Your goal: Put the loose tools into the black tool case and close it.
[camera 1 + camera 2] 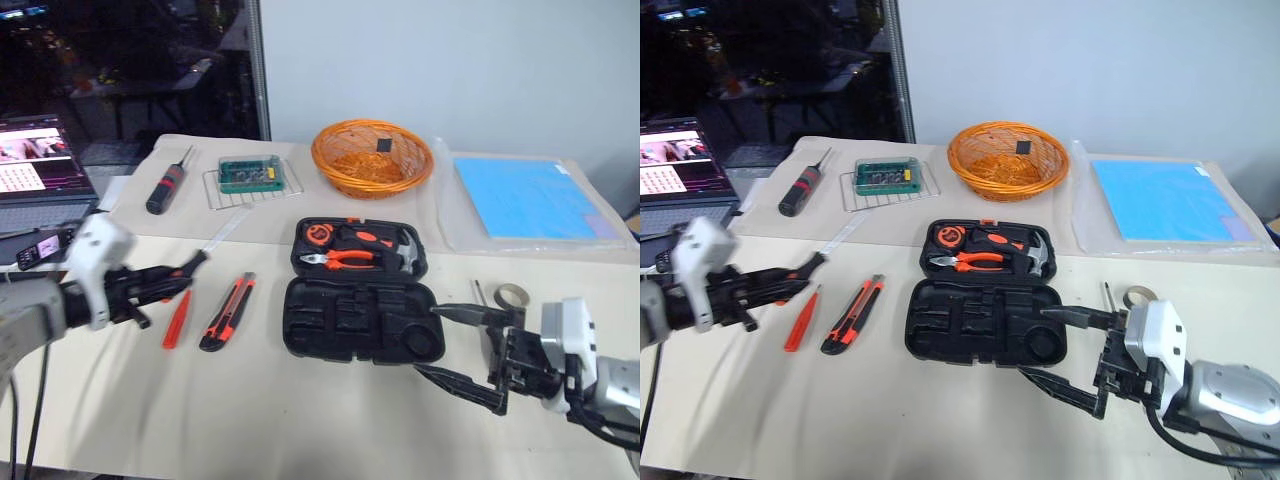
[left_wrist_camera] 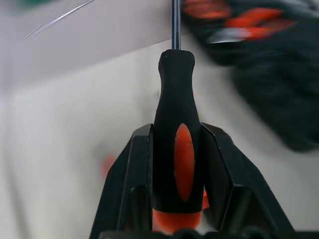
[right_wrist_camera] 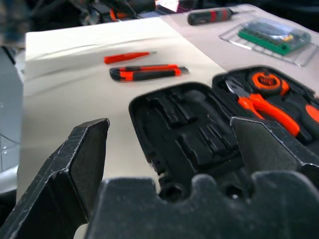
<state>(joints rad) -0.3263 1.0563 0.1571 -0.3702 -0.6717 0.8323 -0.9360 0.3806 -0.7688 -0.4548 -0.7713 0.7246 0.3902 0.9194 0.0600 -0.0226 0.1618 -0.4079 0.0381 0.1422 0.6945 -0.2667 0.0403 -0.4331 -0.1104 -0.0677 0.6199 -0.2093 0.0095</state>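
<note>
Item 1. Left pincer: black two-fingered, clamped on a slim screwdriver with black handle and orange inlay. The handle sits squarely between the fingers and the steel shaft runs out ahead of the tips. Raised off the cream cloth-covered bench; the grip looks centred and secure.

Item 2. Slim all-orange screwdriver, lying flat on the bench just below and beside the left pincer. Loose, yet to be stowed.

Item 3. Flat orange-and-black utility knife, lying just beyond the orange screwdriver, between the left pincer and the case. Loose, yet to be stowed.

Item 4. Black hard-plastic clamshell tool case, open flat, well ahead of the left pincer on its far side and directly before the right pincer. Far half holds orange-handled pliers, a hammer and a tape measure; near half shows bare moulded recesses.

Item 5. Right pincer: fingers spread wide, nothing between them, poised just off the near right corner of the case.

Handling note, judged. Step in hand: carry the held screwdriver across to the case. Pass above the knife rather than sweeping it. Turn the wrist so the shaft lies along a long narrow recess in the near half, lower until the handle rests in the moulding, then release. Which recess fits cannot be told from here. The right pincer could steady the shell if it slides.
</note>
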